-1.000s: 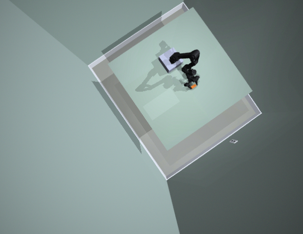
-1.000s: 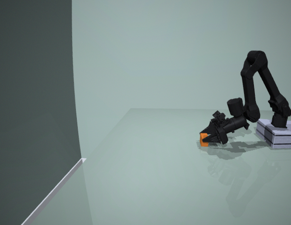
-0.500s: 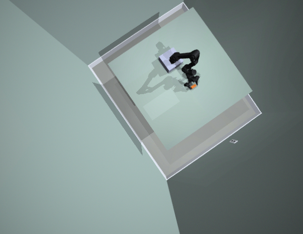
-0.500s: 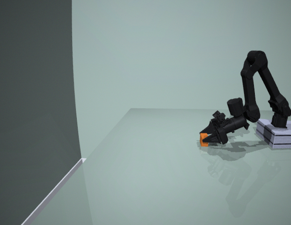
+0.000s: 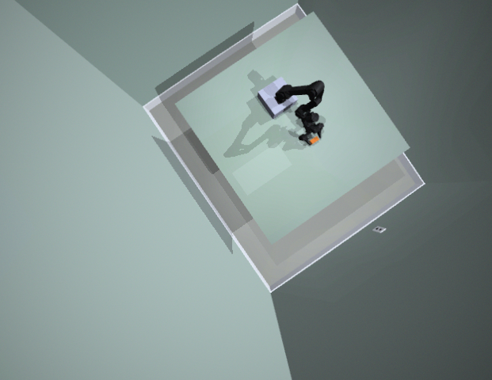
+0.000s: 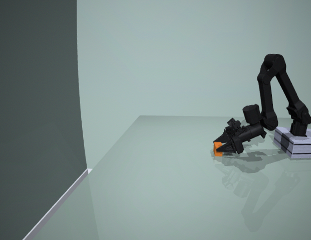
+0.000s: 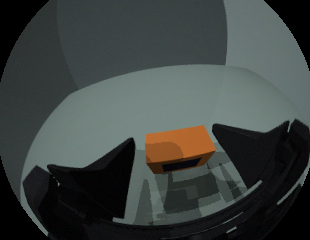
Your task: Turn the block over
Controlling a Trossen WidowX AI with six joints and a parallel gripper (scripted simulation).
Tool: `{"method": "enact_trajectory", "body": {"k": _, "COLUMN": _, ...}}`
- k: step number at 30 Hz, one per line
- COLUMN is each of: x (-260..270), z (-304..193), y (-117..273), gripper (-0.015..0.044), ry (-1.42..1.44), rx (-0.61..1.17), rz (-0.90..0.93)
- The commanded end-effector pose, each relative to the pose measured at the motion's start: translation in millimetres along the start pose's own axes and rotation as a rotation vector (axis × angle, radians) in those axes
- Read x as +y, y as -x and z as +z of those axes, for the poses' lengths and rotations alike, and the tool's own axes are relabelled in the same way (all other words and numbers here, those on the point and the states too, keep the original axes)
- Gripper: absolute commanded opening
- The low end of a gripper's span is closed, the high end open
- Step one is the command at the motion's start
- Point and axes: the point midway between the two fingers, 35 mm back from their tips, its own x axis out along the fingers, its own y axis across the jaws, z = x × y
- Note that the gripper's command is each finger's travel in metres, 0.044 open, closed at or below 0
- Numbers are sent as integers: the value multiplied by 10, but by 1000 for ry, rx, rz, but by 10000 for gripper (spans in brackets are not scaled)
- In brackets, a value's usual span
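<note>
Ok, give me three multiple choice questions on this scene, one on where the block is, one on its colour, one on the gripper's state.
1. Where is the block?
A. On the table between the open fingers
B. On the arm's base
C. Lifted high above the table

2. What colour is the block?
A. Blue
B. Orange
C. White

3. What state is the gripper in?
A. Shut on the block
B. Shut on nothing
C. Open, holding nothing

Answers: 1 A, the wrist view shows it between the spread fingers, low on the table. 2 B, it is orange in every view. 3 C, gaps show on both sides of the block.
</note>
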Motion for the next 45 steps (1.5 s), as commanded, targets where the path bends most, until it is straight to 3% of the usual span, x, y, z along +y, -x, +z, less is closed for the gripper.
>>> {"method": "enact_trajectory", "body": {"k": 1, "x": -5, "z": 2, "y": -7, "gripper": 440, "ry": 4, "rx": 5, "rz": -5}}
{"method": "enact_trajectory", "body": {"k": 7, "x": 27, "z": 114, "y": -132, "gripper": 440, "ry": 13, "rx": 201, "rz": -3}}
{"method": "enact_trajectory", "body": {"k": 13, "x": 25, "z": 366, "y": 61, "gripper": 440, "ry": 11, "rx": 425, "rz": -3}}
{"method": "enact_trajectory", "body": {"k": 24, "x": -1, "z": 597, "y": 455, "gripper": 440, "ry": 1, "rx": 592, "rz": -5}}
{"method": "enact_trajectory", "body": {"k": 41, "x": -1, "z": 599, "y": 456, "gripper": 440, "ry": 1, "rx": 601, "rz": -6}}
{"method": "enact_trajectory", "body": {"k": 45, "x": 10, "z": 678, "y": 355, "gripper": 440, "ry": 7, "rx": 708, "rz": -8}}
